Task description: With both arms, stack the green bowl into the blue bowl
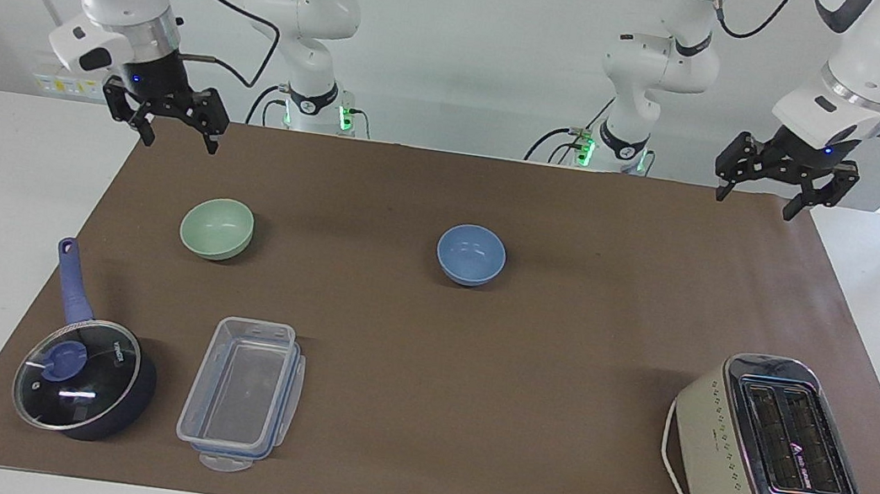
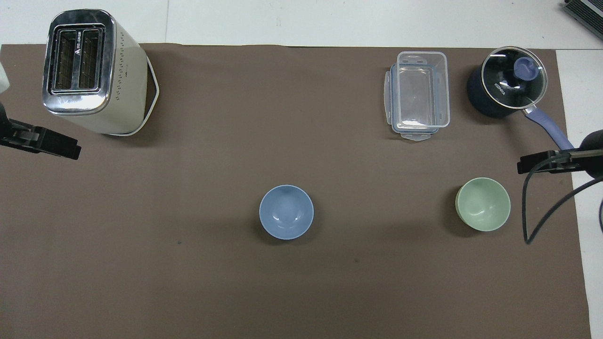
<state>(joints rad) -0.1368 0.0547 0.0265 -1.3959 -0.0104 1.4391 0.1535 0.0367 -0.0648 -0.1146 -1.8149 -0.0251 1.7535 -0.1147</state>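
The pale green bowl (image 1: 217,228) (image 2: 483,204) sits upright on the brown mat toward the right arm's end. The blue bowl (image 1: 471,254) (image 2: 286,212) stands upright near the mat's middle, well apart from it. Both bowls hold nothing. My right gripper (image 1: 180,140) hangs open and empty over the mat's side edge, short of the green bowl. Over the mat's edge at the left arm's end, my left gripper (image 1: 753,203) is raised, open and empty. In the overhead view only one finger of each shows, at the frame's edges.
A cream toaster (image 1: 770,452) (image 2: 89,70) stands at the left arm's end, farther from the robots. A clear plastic container (image 1: 242,395) (image 2: 417,94) and a dark-blue lidded saucepan (image 1: 82,378) (image 2: 506,82) sit farther from the robots than the green bowl.
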